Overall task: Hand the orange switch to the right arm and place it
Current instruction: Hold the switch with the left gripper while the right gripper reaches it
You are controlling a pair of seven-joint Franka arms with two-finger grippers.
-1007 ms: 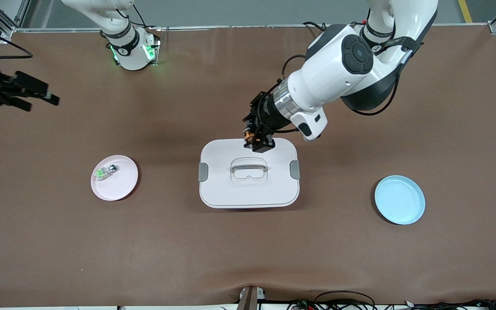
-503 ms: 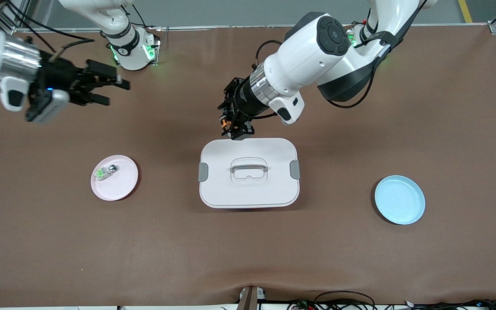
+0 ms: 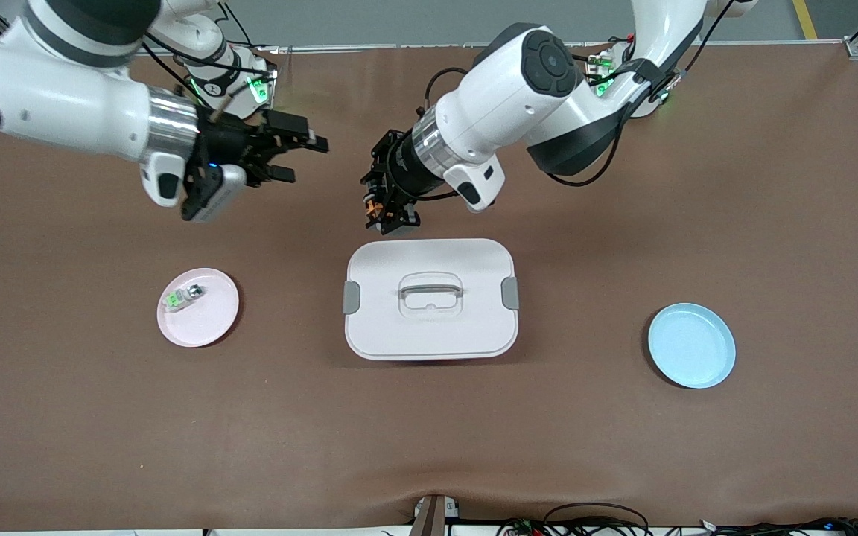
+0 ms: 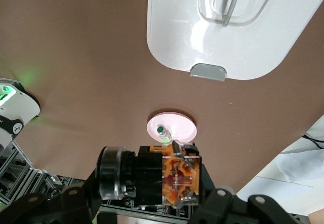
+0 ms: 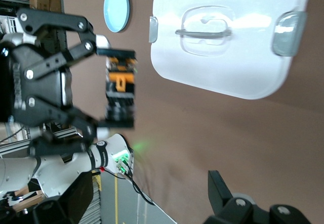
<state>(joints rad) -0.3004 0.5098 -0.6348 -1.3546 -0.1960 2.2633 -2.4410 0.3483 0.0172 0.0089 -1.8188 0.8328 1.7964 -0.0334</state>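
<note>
Two grippers hang over bare table just past the white lidded box (image 3: 430,298), nothing between them. Left gripper (image 3: 386,210) is clamped on the orange switch (image 3: 371,206); right gripper (image 3: 297,154) is spread wide, facing it. Pink plate (image 3: 209,320) with a green-and-white part (image 3: 182,296) sits toward the right arm's end, blue plate (image 3: 691,345) toward the left arm's. Right wrist view shows the switch (image 5: 120,92) side-on: black body, orange band. Left wrist view shows its orange-copper face (image 4: 178,179).
</note>
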